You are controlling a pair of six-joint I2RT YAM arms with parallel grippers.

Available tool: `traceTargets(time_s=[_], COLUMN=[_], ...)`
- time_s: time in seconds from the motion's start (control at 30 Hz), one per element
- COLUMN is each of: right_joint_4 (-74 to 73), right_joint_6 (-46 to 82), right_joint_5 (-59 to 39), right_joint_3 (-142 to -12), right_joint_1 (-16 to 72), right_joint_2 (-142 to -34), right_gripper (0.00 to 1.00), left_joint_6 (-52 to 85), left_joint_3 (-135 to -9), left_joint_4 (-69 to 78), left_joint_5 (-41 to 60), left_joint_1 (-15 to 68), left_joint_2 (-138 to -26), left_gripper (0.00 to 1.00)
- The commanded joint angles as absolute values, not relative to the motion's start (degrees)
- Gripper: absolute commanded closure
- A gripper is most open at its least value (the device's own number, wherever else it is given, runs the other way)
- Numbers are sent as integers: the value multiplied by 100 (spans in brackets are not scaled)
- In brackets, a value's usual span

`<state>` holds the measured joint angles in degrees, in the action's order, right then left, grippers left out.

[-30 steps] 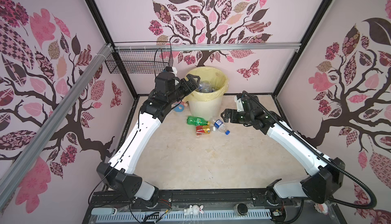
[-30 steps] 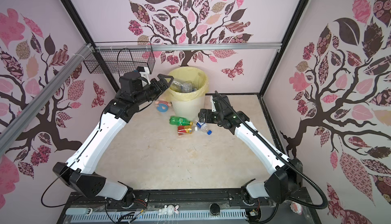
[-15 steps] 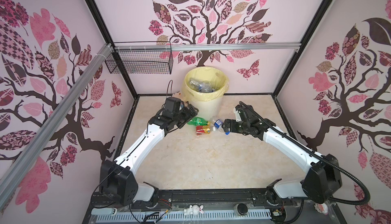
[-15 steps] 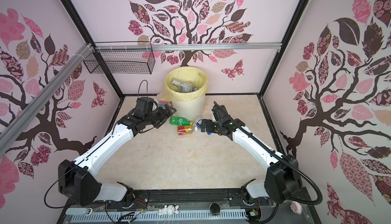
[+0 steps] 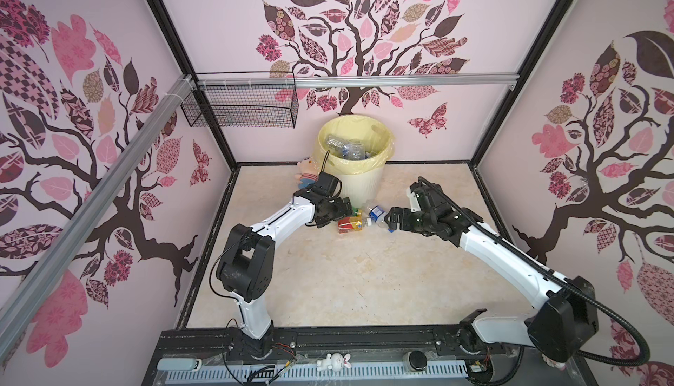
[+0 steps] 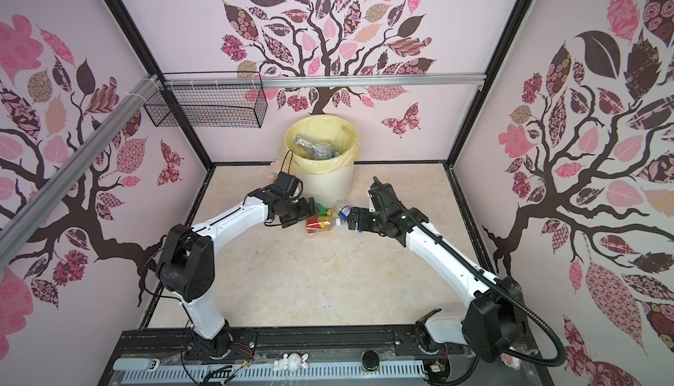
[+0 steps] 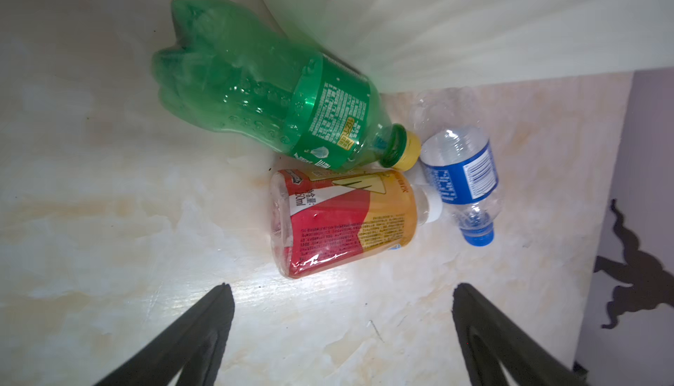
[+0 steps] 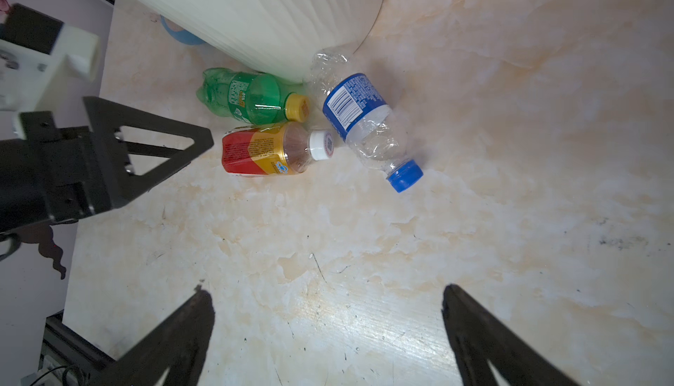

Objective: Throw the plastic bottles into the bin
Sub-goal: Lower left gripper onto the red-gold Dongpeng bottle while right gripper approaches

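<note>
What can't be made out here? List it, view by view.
- Green bottle: in both top views, mostly hidden by the left end effector.
- Plush doll: top view, lower part behind the left arm.
- Bottles in the bin: piled, count unclear.
- Blue thing: right wrist view, mostly behind the bin.

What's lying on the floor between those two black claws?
Three plastic bottles lying beside the bin: a green bottle, a red-labelled bottle and a clear blue-labelled bottle. Both top views show them between the open left claw and right claw.
</note>
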<state>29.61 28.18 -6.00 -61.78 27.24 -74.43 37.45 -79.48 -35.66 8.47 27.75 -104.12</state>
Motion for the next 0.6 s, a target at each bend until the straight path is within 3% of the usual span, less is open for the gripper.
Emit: traceTargets(time_s=[0.0,0.2,0.57], right_joint_4=[3319,3505,3529], right_joint_6=[2840,2966,3066], right_joint_5=[-594,-528,-395], right_joint_3=[-6167,-6100,-6068], right_joint_1=[2693,2697,2691], right_joint_2=[-7157,-6999,-7010], right_gripper=[0,0,0], left_joint_6=[2731,2127,2425], left_joint_3=[-8188,-8013,-7991], left_joint_4=[-3618,-3180,-2752], left_joint_5=[337,178,1002], left_joint_1=[2866,2958,3341], left_joint_2=[-10532,-10791,-11016], left_gripper=[3,3,3])
